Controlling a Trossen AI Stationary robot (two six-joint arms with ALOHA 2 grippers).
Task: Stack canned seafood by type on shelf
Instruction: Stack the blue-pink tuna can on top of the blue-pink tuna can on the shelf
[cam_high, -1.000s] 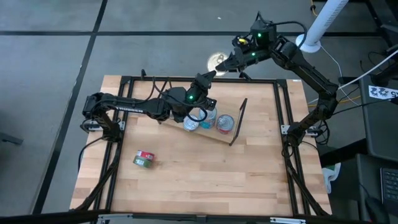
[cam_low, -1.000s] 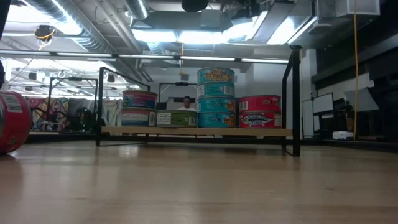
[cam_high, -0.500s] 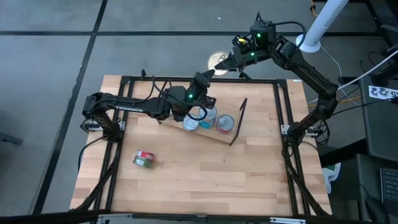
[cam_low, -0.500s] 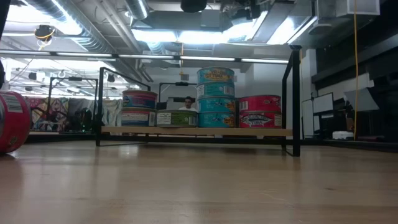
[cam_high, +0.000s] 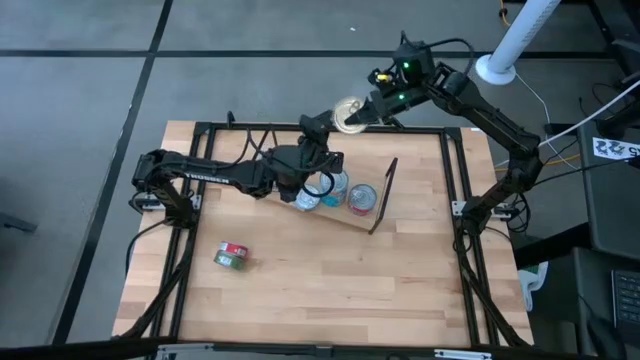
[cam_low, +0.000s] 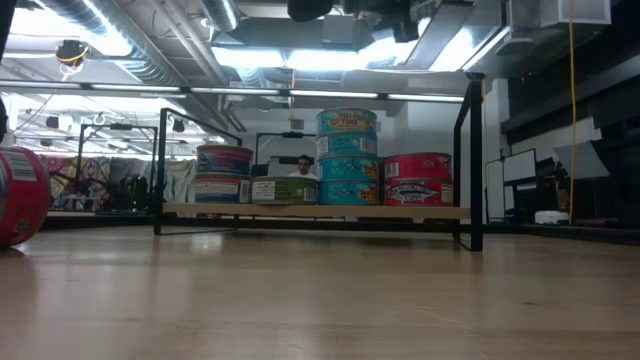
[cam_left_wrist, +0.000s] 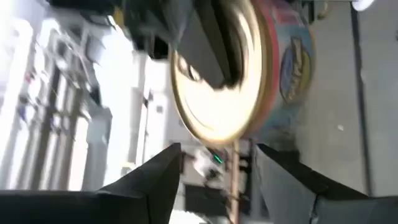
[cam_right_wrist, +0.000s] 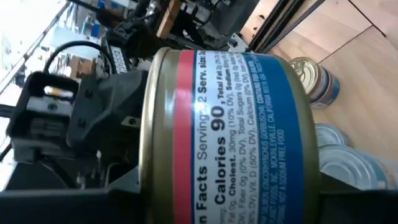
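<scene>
My right gripper (cam_high: 362, 113) is shut on a blue-labelled tin with a gold lid (cam_high: 349, 115), high over the table's far edge. My left gripper (cam_high: 322, 123) is open just left of it; in the left wrist view its fingers (cam_left_wrist: 155, 183) stand in front of the lid (cam_left_wrist: 214, 93), apart from it. The shelf (cam_low: 315, 211) carries two blue tins (cam_low: 224, 173), a green one (cam_low: 285, 190), four teal ones (cam_low: 347, 157) and two red ones (cam_low: 417, 178), stacked on their flat bottoms. A red-green tin (cam_high: 232, 257) lies on its side on the table. My right gripper pinches the tin across its two flat ends: one finger (cam_left_wrist: 211, 37) lies over the gold lid, the other end is hidden behind the tin. The fingers come slanting from the table's right and far side. The tin is lifted clear, on edge, its side label (cam_right_wrist: 249, 124) toward the wrist camera.
The shelf's tall black wire end frames (cam_low: 470, 160) rise on both sides of the stacks. A black frame (cam_high: 300, 128) borders the tabletop. Bare wood (cam_high: 340, 290) spreads across the table's near half. A person (cam_low: 300, 165) shows in the room beyond.
My right gripper has carried the tin a little down. My left gripper has drawn back slightly toward the table's left and stays open. The tins on the shelf have not moved.
</scene>
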